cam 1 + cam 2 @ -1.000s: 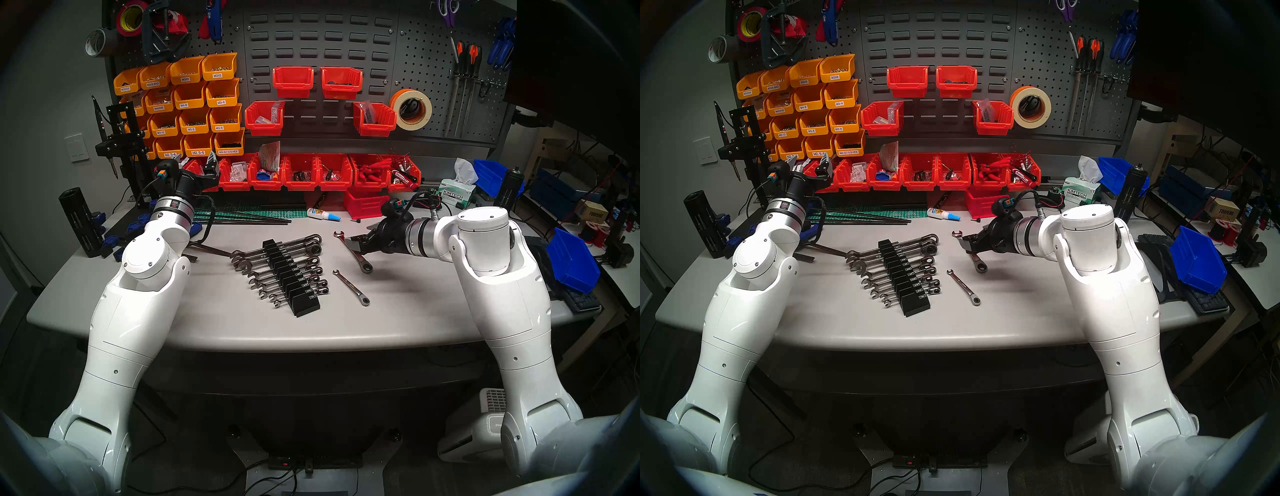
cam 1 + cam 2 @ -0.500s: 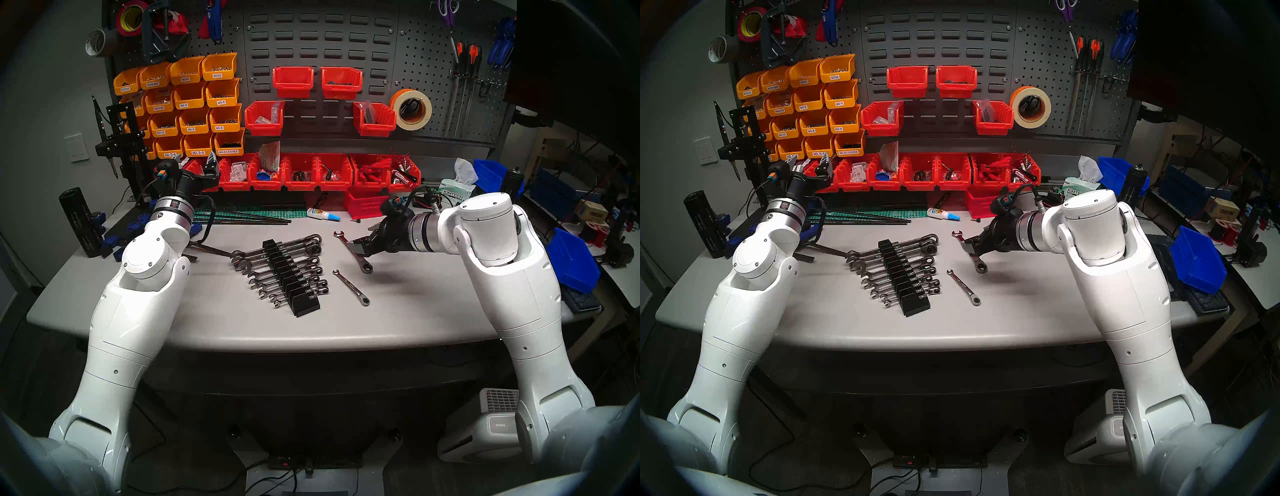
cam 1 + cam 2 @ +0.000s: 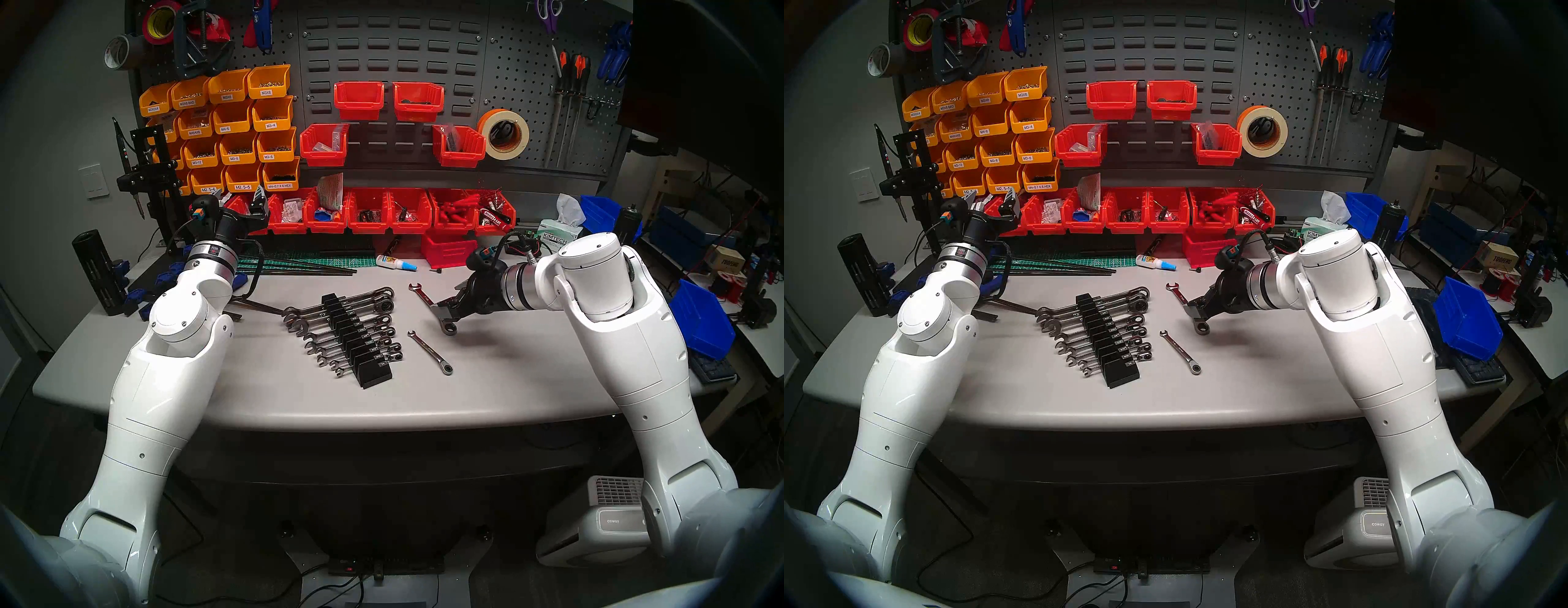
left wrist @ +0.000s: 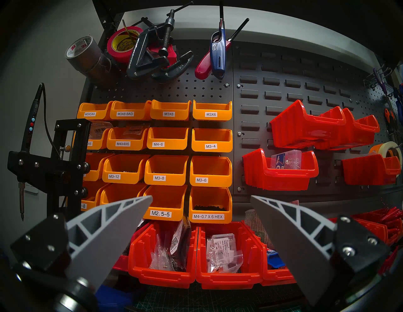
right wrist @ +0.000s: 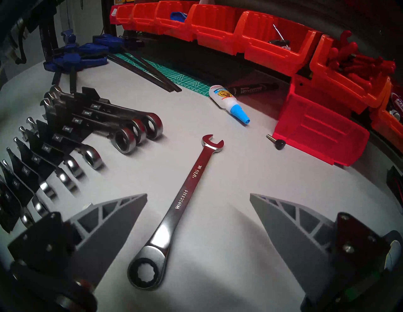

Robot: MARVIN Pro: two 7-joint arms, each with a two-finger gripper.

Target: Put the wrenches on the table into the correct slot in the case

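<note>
Table [image 3: 271, 395]: light-grey worktop with a curved front edge; everything below lies on it.
Case [image 3: 355, 342]: black stepped rack near the middle, its long axis running from front right to back left; it holds a row of wrenches that lie across it, ring ends to the right, open ends to the left.
Shorter wrench [image 3: 430, 352]: flat on the table, just right of the front part of the case, not touching it. Ring end points to the front right, open end to the back left.
Longer wrench [image 5: 187, 201]: flat on the table, farther back and to the right. Same diagonal; the open end points to the back left, the ring end to the front right.
Right gripper [image 5: 198, 204]: tilted down over the longer wrench, jaws spread wide with one finger on each side of the shaft, holding nothing; contact is not seen.
Left gripper [image 4: 201, 203]: raised at the back left, pointing at the wall bins, jaws spread wide and empty.
</note>
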